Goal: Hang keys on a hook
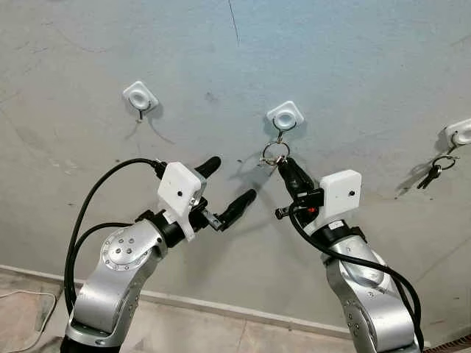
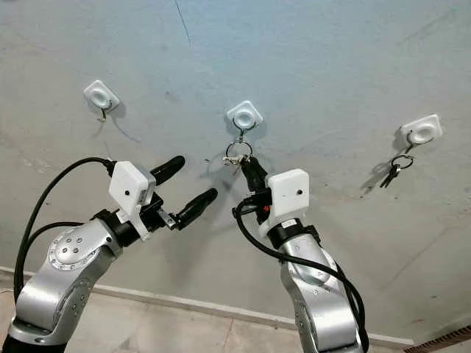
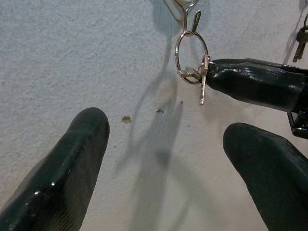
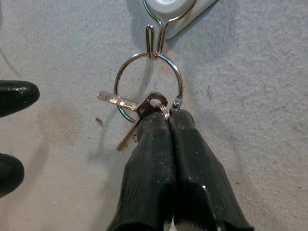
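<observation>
A silver key ring (image 4: 179,79) with small keys (image 4: 126,102) hangs on the wire of the middle white hook (image 1: 285,115) on the grey wall. My right gripper (image 1: 285,168) reaches up from below and is shut on the keys at the ring's lower edge; in the right wrist view its fingertips (image 4: 163,118) press together around the key heads. My left gripper (image 1: 232,180) is open with nothing between its fingers. It sits to the left of the ring and slightly lower, close to the wall. The left wrist view shows the ring (image 3: 191,50) beyond its fingers.
An empty white hook (image 1: 140,97) is on the wall at the upper left. A third hook (image 1: 462,132) at the far right carries another set of keys (image 1: 434,170). A baseboard (image 1: 221,309) runs along the foot of the wall.
</observation>
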Available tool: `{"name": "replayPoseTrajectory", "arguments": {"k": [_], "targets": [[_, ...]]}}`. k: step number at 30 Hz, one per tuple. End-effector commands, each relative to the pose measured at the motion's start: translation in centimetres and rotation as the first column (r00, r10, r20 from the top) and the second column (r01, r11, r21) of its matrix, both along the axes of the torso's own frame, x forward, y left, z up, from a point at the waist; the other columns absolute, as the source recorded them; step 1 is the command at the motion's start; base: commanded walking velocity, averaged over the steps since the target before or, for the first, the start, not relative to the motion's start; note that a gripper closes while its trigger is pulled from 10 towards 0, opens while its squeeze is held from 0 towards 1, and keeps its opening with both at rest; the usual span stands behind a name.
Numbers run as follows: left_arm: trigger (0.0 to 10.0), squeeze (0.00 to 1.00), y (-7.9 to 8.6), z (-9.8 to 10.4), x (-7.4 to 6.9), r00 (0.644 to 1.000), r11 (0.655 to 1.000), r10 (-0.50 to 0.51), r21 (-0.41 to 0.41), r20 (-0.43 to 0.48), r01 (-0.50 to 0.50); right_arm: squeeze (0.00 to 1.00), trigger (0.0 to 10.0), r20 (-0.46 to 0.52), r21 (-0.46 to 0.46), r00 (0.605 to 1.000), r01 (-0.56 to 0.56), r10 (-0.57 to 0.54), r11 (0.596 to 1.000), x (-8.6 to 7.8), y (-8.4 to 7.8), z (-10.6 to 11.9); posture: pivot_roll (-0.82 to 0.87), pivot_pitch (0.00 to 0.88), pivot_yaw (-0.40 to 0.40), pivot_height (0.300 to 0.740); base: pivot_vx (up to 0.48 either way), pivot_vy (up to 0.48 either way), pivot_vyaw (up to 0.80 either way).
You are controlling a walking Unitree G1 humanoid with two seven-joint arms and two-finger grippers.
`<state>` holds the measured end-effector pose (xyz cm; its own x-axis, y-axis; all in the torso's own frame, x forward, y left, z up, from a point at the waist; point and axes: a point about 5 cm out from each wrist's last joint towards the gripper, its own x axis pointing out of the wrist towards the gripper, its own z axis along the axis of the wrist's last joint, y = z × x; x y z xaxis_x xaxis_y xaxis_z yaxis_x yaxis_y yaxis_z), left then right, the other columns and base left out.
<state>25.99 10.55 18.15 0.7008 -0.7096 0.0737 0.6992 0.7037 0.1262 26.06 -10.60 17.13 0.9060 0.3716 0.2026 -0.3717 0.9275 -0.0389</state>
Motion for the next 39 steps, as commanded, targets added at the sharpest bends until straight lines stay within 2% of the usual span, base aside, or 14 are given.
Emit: {"name": "replayPoseTrajectory", "arguments": {"k": [1, 15, 16, 23, 28, 32, 33, 39], "targets": [[10.0, 0.00, 0.0, 0.3, -0.1, 1.000, 1.000, -0.007, 0.012, 0.013, 0.007, 0.00, 10.0, -0.044, -0.016, 0.999, -0.008, 0.008, 1.000, 0.1, 0.3, -0.9, 0.23, 0.000, 0.008, 0.740, 0.000, 0.000, 0.00], [10.0, 0.00, 0.0, 0.3, -0.1, 1.000, 0.999, -0.026, 0.027, 0.004, 0.026, 0.00, 10.0, -0.043, -0.074, 0.999, -0.007, 0.004, 0.997, 0.1, 0.4, -2.0, 0.22, 0.000, 0.009, 0.740, 0.000, 0.000, 0.00], [10.0, 0.00, 0.1, 0.3, -0.1, 1.000, 0.999, -0.026, 0.029, 0.005, 0.026, 1.00, 10.0, -0.041, -0.080, 0.999, -0.016, 0.013, 0.997, 0.2, 0.6, -2.1, 0.22, 0.000, 0.009, 0.740, 0.000, 0.000, 0.00], [10.0, 0.00, 0.1, 0.4, -0.1, 1.000, 0.999, -0.024, 0.034, 0.006, 0.024, 1.00, 10.0, -0.039, -0.083, 0.999, -0.014, 0.010, 0.996, 0.1, 0.7, -2.5, 0.23, 0.000, 0.012, 0.740, 0.000, 0.000, 0.00], [10.0, 0.00, 0.1, 0.2, -0.1, 1.000, 0.999, -0.021, 0.037, 0.003, 0.021, 1.00, 10.0, -0.042, -0.095, 0.999, 0.005, -0.009, 0.995, -0.5, 0.1, -2.9, 0.23, 0.000, 0.012, 0.740, 0.000, 0.000, 0.00], [10.0, 0.00, 0.3, 0.2, -0.1, 1.000, 0.999, -0.016, 0.044, 0.004, 0.016, 1.00, 10.0, -0.032, -0.123, 0.998, 0.046, -0.051, 0.991, -1.1, -0.9, -2.9, 0.22, 0.000, 0.015, 0.740, 0.000, 0.000, 0.00], [10.0, 0.00, 0.5, -0.1, 0.0, 1.000, 0.999, -0.005, 0.054, 0.003, 0.005, 1.00, 10.0, -0.028, -0.154, 0.996, 0.080, -0.085, 0.985, -1.6, -1.7, -3.2, 0.22, 0.000, 0.016, 0.740, 0.000, 0.000, 0.00], [10.0, 0.00, 1.5, -1.1, 0.0, 0.998, 0.994, 0.056, 0.090, -0.004, -0.055, 1.00, 10.0, -0.039, -0.167, 0.986, 0.156, -0.164, 0.974, -2.8, -3.3, -3.6, 0.22, 0.000, 0.016, 0.740, 0.000, 0.000, 0.00]]}}
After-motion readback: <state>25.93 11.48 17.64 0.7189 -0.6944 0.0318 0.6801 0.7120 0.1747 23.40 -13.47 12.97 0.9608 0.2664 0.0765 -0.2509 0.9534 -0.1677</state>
